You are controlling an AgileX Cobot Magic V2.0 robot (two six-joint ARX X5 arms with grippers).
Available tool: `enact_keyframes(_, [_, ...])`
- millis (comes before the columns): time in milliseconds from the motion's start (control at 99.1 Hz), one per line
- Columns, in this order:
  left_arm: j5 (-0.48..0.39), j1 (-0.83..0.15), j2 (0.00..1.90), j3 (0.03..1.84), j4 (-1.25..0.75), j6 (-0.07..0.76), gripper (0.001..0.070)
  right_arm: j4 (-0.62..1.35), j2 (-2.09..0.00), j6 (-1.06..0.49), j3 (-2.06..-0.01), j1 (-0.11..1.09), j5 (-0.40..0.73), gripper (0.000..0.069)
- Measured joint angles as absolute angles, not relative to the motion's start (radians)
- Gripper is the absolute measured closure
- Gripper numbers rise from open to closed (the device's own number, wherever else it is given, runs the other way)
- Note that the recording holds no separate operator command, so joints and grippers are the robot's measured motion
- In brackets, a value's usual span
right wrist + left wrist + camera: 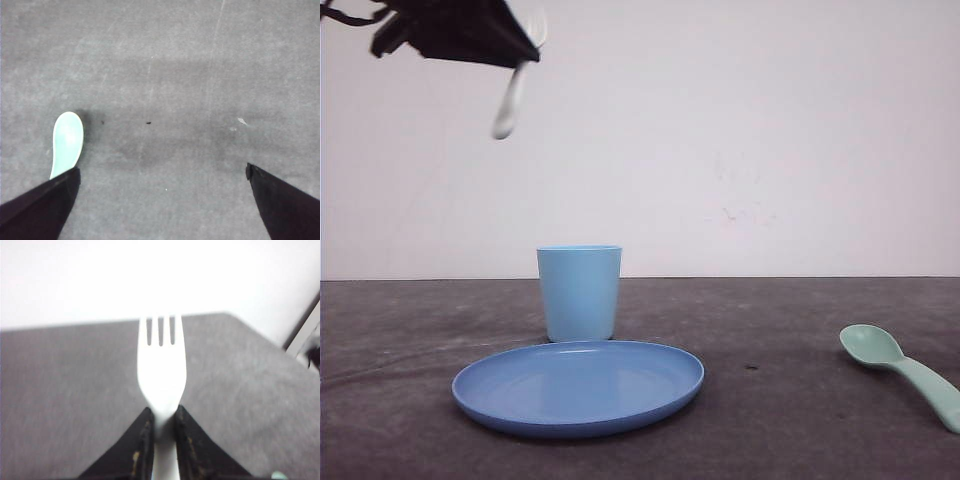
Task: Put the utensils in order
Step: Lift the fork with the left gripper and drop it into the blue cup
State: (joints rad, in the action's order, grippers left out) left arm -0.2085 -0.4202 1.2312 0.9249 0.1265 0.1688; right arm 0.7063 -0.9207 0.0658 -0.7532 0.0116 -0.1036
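My left gripper (523,52) hangs high above the table's left side, shut on the white fork (510,100), whose handle end slants down below it. In the left wrist view the fingers (142,440) clamp the fork (161,370) at its neck, tines pointing away. The mint-green spoon (905,370) lies on the table at the right front, bowl toward the middle. My right gripper (162,172) stands open above the bare table, its one finger (45,205) covering the handle of the spoon (66,144).
A light blue cup (579,292) stands upright at the table's centre. A round blue plate (578,385) lies just in front of it. Dark grey tabletop (780,340) stretches between the plate and the spoon.
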Motion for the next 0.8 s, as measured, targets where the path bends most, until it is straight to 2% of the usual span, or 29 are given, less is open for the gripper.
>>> enact_keyframes(262, [-0.208, -0.430, 1.367, 0.925, 0.297, 0.169, 0.0674, 0.703, -0.921, 0.065, -0.753, 0.012, -0.104, 0.0011])
enact_keyframes(525, [-0.208, -0.456, 1.510, 0.925, 0.373, 0.163, 0.0674, 0.695, -0.921, 0.065, -0.753, 0.012, -0.104, 0.0011])
enact_keyframes(797, [-0.208, -0.493, 1.605, 0.925, 0.369, 0.068, 0.0674, 0.692, -0.921, 0.065, -0.753, 0.012, -0.104, 0.0011])
